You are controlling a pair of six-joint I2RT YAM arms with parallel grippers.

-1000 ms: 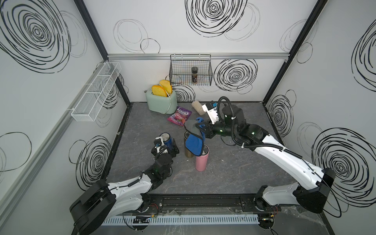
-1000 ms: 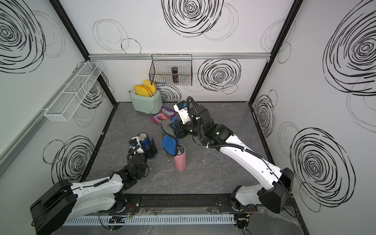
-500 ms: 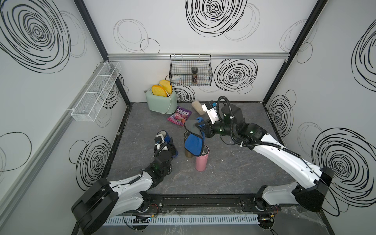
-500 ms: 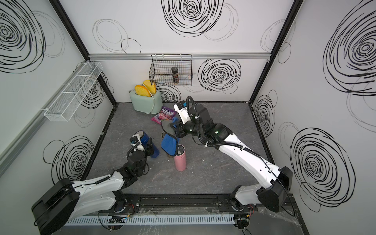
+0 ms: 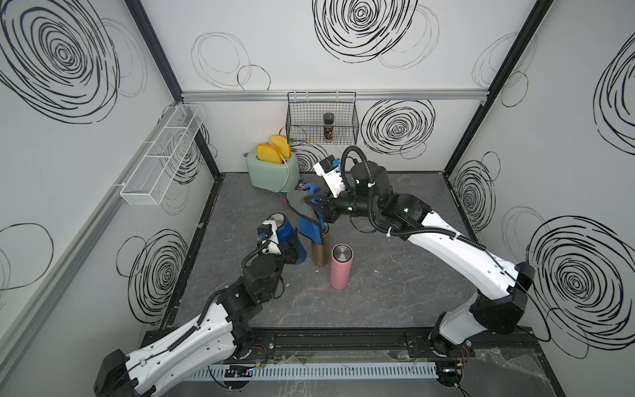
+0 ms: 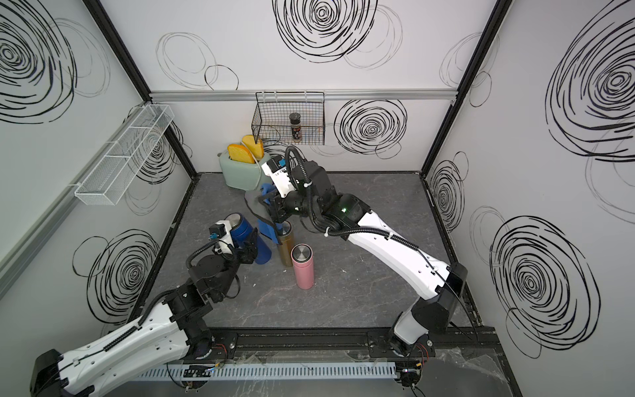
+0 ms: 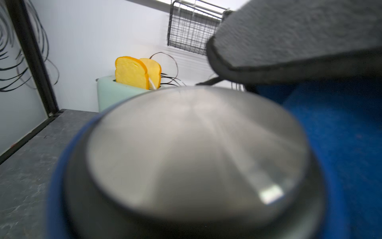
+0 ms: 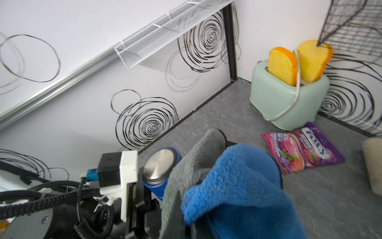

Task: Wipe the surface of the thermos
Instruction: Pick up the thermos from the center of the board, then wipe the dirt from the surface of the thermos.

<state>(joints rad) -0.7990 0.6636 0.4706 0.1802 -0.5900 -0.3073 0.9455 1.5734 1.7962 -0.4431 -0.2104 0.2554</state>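
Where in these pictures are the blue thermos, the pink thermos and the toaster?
blue thermos (image 7: 196, 153), left wrist view, on its steel lid.
pink thermos (image 5: 339, 275), in a top view, on its pink side.
toaster (image 8: 310, 99), right wrist view, on its green body.

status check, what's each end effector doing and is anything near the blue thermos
Left end effector shut on blue thermos, tilted. Right end effector shut on cloth, hanging between it and gold thermos. Pink thermos upright close by.

Blue steel-lidded thermos stands tilted, blue-grey cloth hanging just beside it.
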